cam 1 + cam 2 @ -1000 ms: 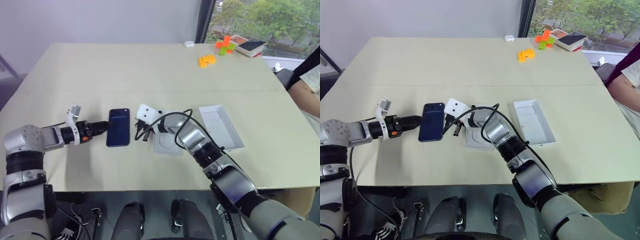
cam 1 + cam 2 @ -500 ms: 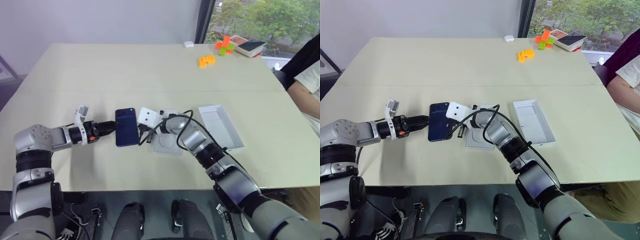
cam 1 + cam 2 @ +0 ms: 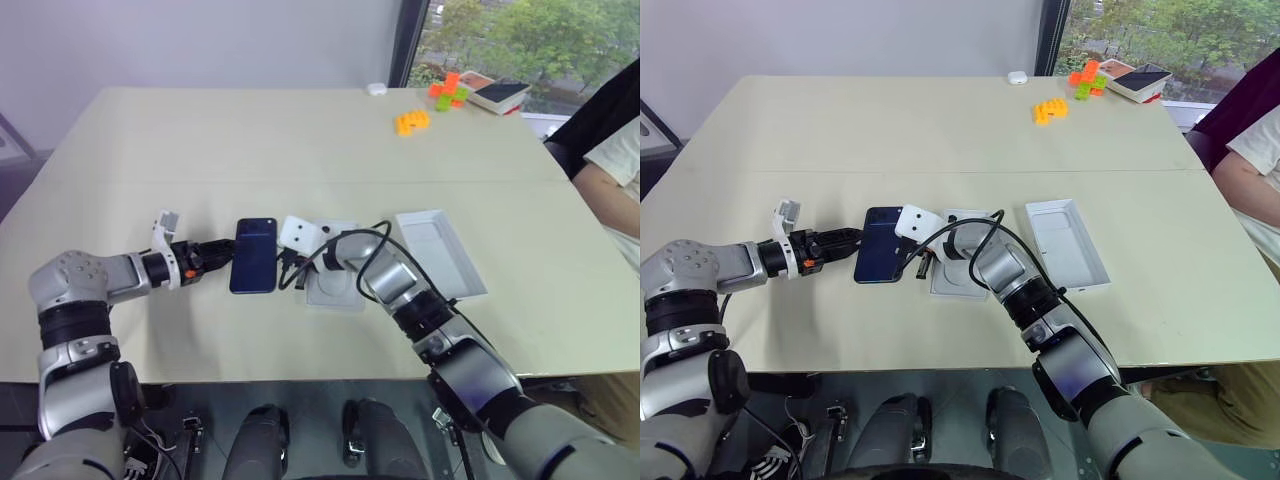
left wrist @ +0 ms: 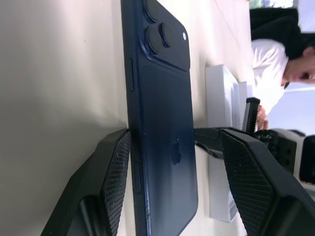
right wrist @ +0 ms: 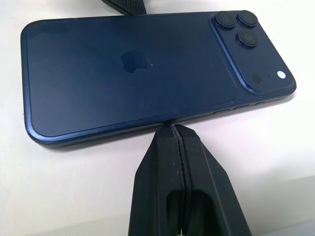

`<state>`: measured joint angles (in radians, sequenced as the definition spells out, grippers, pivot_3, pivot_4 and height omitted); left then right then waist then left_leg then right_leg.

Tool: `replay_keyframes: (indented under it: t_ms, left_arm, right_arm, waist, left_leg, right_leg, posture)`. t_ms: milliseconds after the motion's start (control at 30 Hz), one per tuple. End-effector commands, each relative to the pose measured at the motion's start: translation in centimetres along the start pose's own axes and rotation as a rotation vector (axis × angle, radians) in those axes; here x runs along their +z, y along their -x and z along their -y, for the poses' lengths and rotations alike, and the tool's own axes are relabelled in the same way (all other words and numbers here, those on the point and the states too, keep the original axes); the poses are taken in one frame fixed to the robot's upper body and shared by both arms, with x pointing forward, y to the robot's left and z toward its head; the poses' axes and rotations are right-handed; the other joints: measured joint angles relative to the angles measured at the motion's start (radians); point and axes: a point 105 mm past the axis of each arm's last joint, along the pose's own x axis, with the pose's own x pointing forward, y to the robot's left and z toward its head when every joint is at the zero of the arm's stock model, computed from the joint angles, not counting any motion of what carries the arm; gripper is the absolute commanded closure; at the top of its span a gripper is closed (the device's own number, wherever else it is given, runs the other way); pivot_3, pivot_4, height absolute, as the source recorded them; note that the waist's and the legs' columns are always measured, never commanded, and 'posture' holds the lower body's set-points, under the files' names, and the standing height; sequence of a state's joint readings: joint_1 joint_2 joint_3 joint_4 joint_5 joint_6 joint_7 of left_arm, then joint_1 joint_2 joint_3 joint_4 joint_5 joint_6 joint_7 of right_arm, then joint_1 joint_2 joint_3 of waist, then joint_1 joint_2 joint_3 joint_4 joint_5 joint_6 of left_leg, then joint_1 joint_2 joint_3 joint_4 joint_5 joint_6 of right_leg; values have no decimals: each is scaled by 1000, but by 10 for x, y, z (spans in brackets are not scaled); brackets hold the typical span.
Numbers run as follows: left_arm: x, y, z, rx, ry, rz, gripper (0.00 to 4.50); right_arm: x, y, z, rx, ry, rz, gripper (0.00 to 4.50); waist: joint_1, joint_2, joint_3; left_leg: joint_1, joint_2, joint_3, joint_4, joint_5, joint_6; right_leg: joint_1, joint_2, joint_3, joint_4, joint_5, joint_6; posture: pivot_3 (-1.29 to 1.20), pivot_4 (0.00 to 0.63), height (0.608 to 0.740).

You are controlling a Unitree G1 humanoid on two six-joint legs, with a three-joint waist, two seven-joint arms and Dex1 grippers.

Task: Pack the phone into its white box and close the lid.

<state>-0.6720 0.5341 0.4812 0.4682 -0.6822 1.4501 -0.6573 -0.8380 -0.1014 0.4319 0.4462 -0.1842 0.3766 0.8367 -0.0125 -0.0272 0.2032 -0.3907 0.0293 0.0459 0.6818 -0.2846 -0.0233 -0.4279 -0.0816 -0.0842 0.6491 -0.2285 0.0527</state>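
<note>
My head's two eyes look down over the surface [image 3: 300, 130]; my wrist cameras sit close, both facing the phone [image 5: 147, 73].

One phone [image 3: 254, 268] lies on the table [image 3: 250, 140]. Just right of it is one thin white insert [image 3: 335, 290], and further right one open white box part [image 3: 441, 253]. At the far right sit two clusters of toy blocks, one orange [image 3: 413, 121] and one orange-and-green [image 3: 450, 90], plus one boxed item [image 3: 500, 94]. One small white object [image 3: 377, 88] lies at the far edge.
</note>
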Motion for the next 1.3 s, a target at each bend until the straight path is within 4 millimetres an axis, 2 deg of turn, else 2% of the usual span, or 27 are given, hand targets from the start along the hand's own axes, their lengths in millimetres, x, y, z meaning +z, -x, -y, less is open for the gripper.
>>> replay_keyframes:
  t_ms: [33,233,300,433,600,700,900,967,1100,1300]
  left_arm:
    - [-16,-18,19,-117,49,-83,1501]
    - [-7,-18,29,-177,96,-38,1501]
    - [-11,-21,24,-138,90,-46,1501]
    - [-13,-25,28,-166,116,-45,1501]
    - [-17,-27,24,-111,113,-65,1501]
    - [-19,-27,41,-191,84,-92,1501]
    - [-11,-22,51,-241,80,-50,1501]
    - [-10,-22,51,-230,80,-49,1501]
    - [-23,-26,36,-170,105,-89,1501]
    - [-28,-21,27,-138,118,-100,1501]
  right_arm:
    - [15,-7,-13,49,33,45,4480]
    - [14,-6,-11,41,30,44,4480]
    - [13,-5,-10,39,35,42,4480]
    - [13,-5,-10,34,37,40,4480]
    - [13,-5,-10,30,39,41,4480]
    - [13,-5,-9,28,44,39,4480]
    - [11,-4,-8,24,54,32,4480]
    - [12,-4,-8,23,56,32,4480]
    - [13,-4,-6,17,60,35,4480]
    - [12,-2,-3,4,63,34,4480]
  waist:
    - [0,0,0]
    - [1,0,0]
    - [1,0,0]
    - [1,0,0]
    - [1,0,0]
    - [0,0,0]
    - [2,0,0]
    - [1,0,0]
    - [-7,0,0]
    - [-11,-1,0]
  left_leg:
    - [0,0,0,0,0,0]
    - [0,0,0,0,0,0]
    - [0,0,0,0,0,0]
    - [0,0,0,0,0,-1]
    - [0,0,-1,0,1,-2]
    - [0,0,-1,0,1,-2]
    - [0,0,-2,0,1,-2]
    - [0,0,-2,0,1,-3]
    - [0,0,-1,-1,1,-3]
    - [0,2,-1,-5,2,-5]
  right_leg:
    - [0,0,0,0,0,0]
    - [0,0,0,0,0,0]
    - [0,0,0,0,0,0]
    - [0,0,0,0,0,0]
    - [0,0,0,0,0,0]
    - [0,0,0,0,0,0]
    - [0,-2,0,0,0,0]
    - [0,-2,0,0,0,0]
    - [0,0,0,0,0,0]
    - [-2,1,0,0,0,0]
  posture:
    - [0,150,740]
    - [0,150,740]
    - [0,150,740]
    - [0,150,740]
    - [0,150,740]
    - [0,150,740]
    - [0,150,740]
    - [0,150,740]
    - [0,150,740]
    - [0,150,740]
